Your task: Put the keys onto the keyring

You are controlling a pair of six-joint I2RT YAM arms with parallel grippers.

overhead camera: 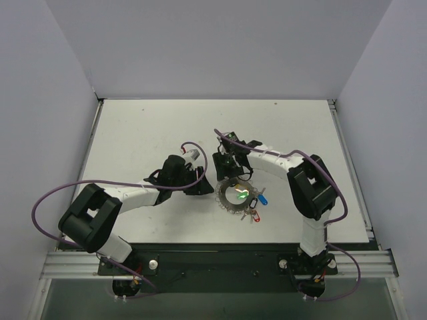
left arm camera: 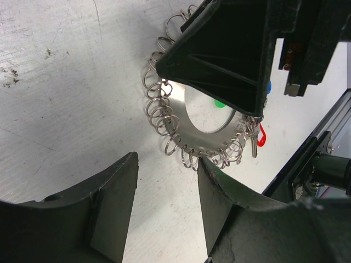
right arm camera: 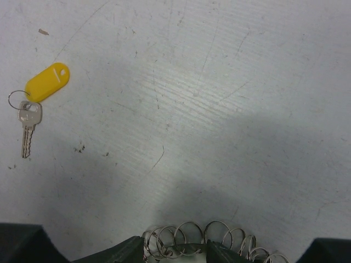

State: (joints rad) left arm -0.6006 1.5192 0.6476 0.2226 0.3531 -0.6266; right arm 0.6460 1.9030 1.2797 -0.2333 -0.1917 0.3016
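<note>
The keyring (overhead camera: 235,195) is a flat silvery loop edged with many small wire rings, lying at the table's middle. A green key (overhead camera: 241,195) lies inside it, a blue key (overhead camera: 263,199) at its right and a red key (overhead camera: 252,215) at its near edge. My right gripper (overhead camera: 230,167) is over the loop's far edge, and its fingers (right arm camera: 118,253) are closing on the rings (right arm camera: 186,236). A yellow key (right arm camera: 48,82) lies loose beyond it. My left gripper (left arm camera: 167,164) is open and empty, just left of the keyring (left arm camera: 162,118), low over the table.
The white table (overhead camera: 147,133) is walled at the left, back and right. A metal rail (overhead camera: 200,257) runs along the near edge. In the left wrist view the right gripper's dark body (left arm camera: 230,49) hangs over the ring, with the red key (left arm camera: 261,135) behind it.
</note>
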